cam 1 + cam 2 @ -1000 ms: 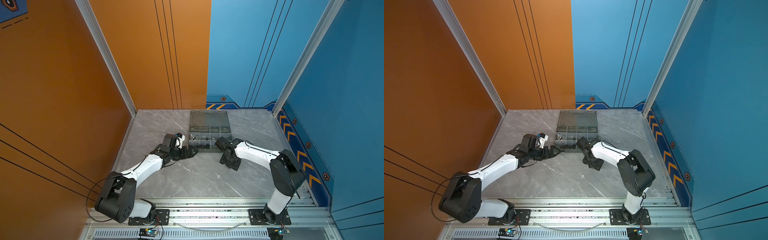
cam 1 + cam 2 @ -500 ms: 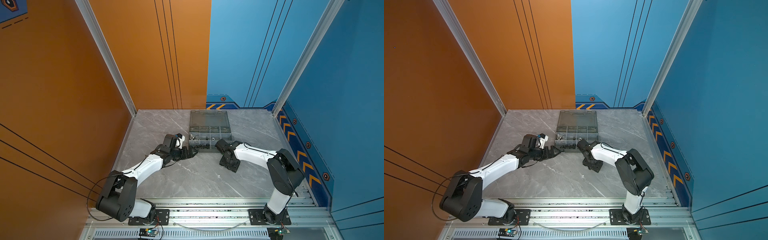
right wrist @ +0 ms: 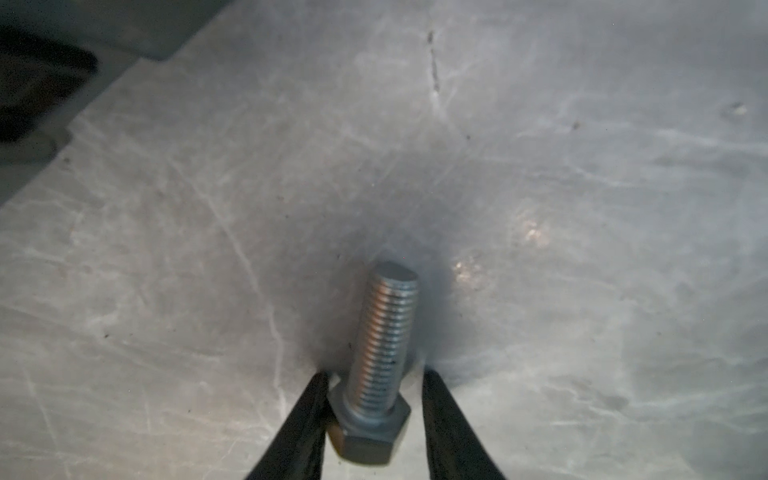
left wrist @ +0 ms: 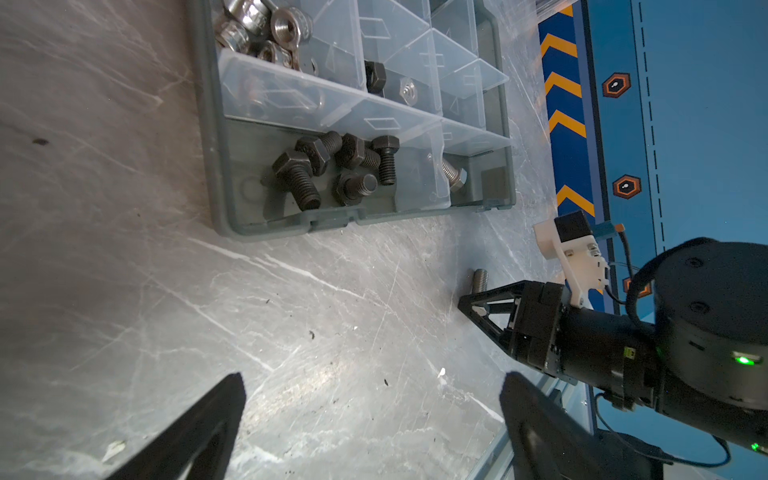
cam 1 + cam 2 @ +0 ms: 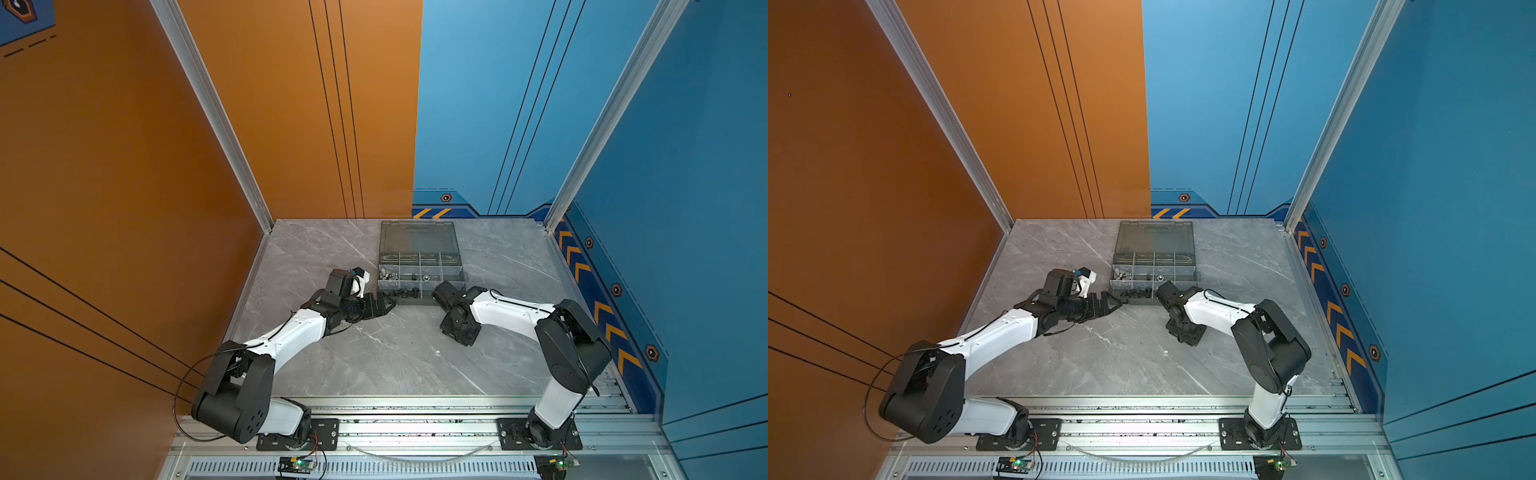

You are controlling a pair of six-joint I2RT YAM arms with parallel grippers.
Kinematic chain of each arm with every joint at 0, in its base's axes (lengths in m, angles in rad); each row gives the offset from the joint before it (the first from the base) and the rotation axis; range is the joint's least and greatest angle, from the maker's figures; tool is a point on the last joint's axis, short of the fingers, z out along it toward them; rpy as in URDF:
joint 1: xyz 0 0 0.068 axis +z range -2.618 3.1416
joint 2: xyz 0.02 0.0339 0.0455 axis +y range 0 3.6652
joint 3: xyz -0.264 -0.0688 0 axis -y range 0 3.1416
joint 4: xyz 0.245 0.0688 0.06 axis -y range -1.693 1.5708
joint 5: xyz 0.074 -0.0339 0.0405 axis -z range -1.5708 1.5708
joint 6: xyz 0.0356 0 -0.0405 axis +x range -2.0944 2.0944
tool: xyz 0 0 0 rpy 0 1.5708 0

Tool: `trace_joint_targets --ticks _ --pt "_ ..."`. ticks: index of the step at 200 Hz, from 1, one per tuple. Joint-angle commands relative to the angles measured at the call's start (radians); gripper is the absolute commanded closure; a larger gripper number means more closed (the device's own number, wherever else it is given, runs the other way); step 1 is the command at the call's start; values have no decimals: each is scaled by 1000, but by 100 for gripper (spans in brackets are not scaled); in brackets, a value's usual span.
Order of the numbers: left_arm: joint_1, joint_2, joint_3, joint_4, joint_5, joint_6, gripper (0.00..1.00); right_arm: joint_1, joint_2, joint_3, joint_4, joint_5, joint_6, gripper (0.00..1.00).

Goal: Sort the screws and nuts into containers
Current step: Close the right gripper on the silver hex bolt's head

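Observation:
The grey organiser case (image 5: 380, 282) (image 5: 1111, 286) lies open at the back of the table. In the left wrist view, one of its containers (image 4: 212, 124) holds several black screws (image 4: 332, 166). A silver screw (image 4: 455, 174) lies in the compartment beside them. Wing nuts (image 4: 266, 33), a black nut (image 4: 375, 77) and a silver nut (image 4: 408, 91) sit in compartments further back. My right gripper (image 3: 374, 399) (image 4: 478, 307) (image 5: 446, 328) is low at the table in front of the case, closing on the hex head of a silver screw (image 3: 384, 345). My left gripper (image 4: 372, 380) (image 5: 386, 305) is open and empty by the case's front left corner.
The smoky lid (image 5: 417, 237) lies flat behind the case. The marble table (image 5: 374, 365) meets an orange wall on the left and a blue wall with chevrons (image 5: 602, 307) on the right. A metal rail (image 5: 415, 415) runs along the front.
The right gripper's jaws are closing in on the silver screw's head, and that arm has shifted slightly left. The left arm has not moved.

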Motion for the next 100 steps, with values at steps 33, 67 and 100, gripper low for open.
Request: trace_joint_targets --ticks 33,67,100 --pt "3 2 -16 16 27 -9 2 -7 -11 -63 7 -6 -49 75" --pt "3 3 -16 16 26 -10 2 -8 -45 -76 12 24 -151 98" --pt "1 4 -19 16 25 -12 2 -39 -84 -89 8 5 -247 100"
